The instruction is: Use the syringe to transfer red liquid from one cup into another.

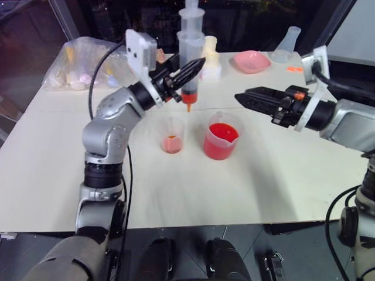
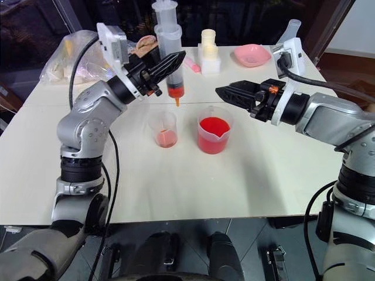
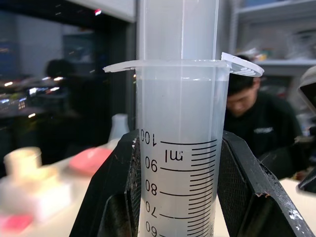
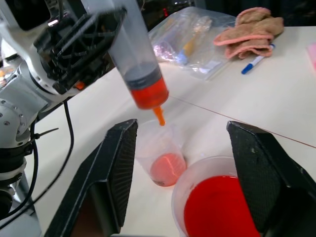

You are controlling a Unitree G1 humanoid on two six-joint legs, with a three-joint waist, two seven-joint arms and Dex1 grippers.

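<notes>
Syringe [image 1: 190, 55] hung upright, left gripper [image 1: 188, 71] clamped on barrel.
Orange tip sat above small cup [image 1: 172, 135] to aim; right gripper [image 1: 249, 96] w/ jaws apart, empty, by beaker [image 1: 222, 140].

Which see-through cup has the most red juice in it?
The big beaker with the pour spout, on the robot's right. It holds deep red liquid; the small cup beside it has only a shallow puddle.

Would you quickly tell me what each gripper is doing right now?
Left gripper: closed on the syringe, held upright above the table.
Right gripper: open, holding nothing.
</notes>
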